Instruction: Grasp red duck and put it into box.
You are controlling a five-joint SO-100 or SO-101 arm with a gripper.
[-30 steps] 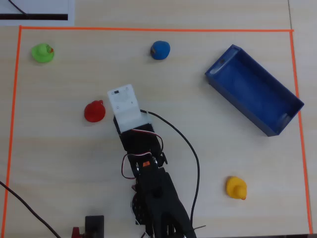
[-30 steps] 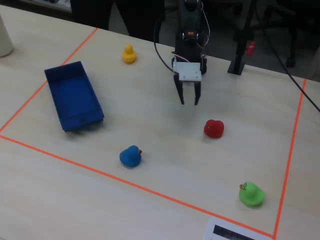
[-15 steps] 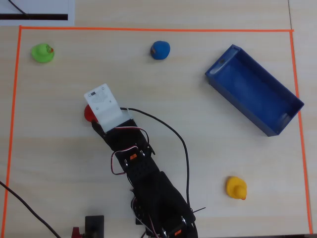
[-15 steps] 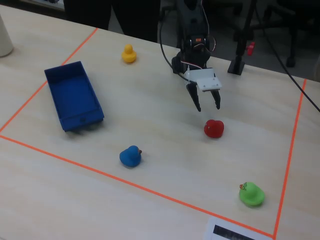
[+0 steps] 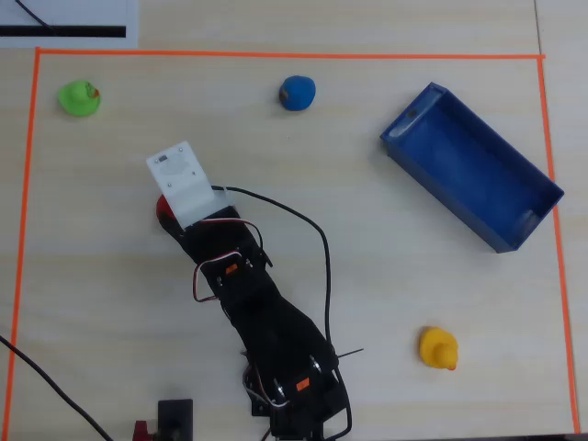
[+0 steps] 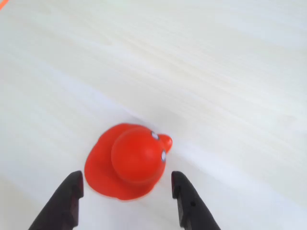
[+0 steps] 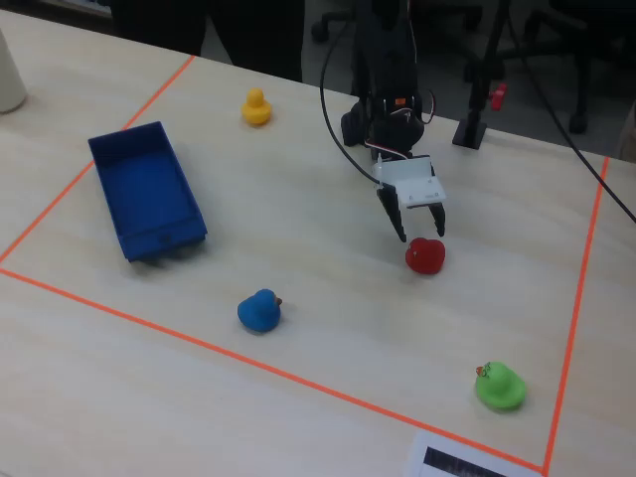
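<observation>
The gripper (image 6: pixel 125 191) is part open and holds nothing. In the wrist view its two dark fingertips (image 6: pixel 72 189) stand on either side of the red duck (image 6: pixel 128 160), one left and one right, both clear of the rubber. The duck sits upright on the pale wooden table (image 6: pixel 230 72) with its beak pointing to the right of that view.

In the fixed view the gripper (image 7: pixel 419 237) hangs just above and behind the duck (image 7: pixel 425 255); whether the tips have reached body height cannot be told from here. The overhead view shows only a sliver of the duck (image 5: pixel 163 209) beside the white wrist housing.

Step in hand, as judged: closing on the duck. The grasp looks likeliest to hold if the fingers come further forward and down, so the pads meet the wide body rather than the narrower head. The glossy rounded surface may squirt out of a shallow or off-centre pinch. A slow, even squeeze seems advisable.

The box (image 7: pixel 147 194) lies well apart, across the table at the left of the fixed view, empty. The blue duck (image 7: pixel 259 311) sits off to one side, so a direct carry should not pass above it.
</observation>
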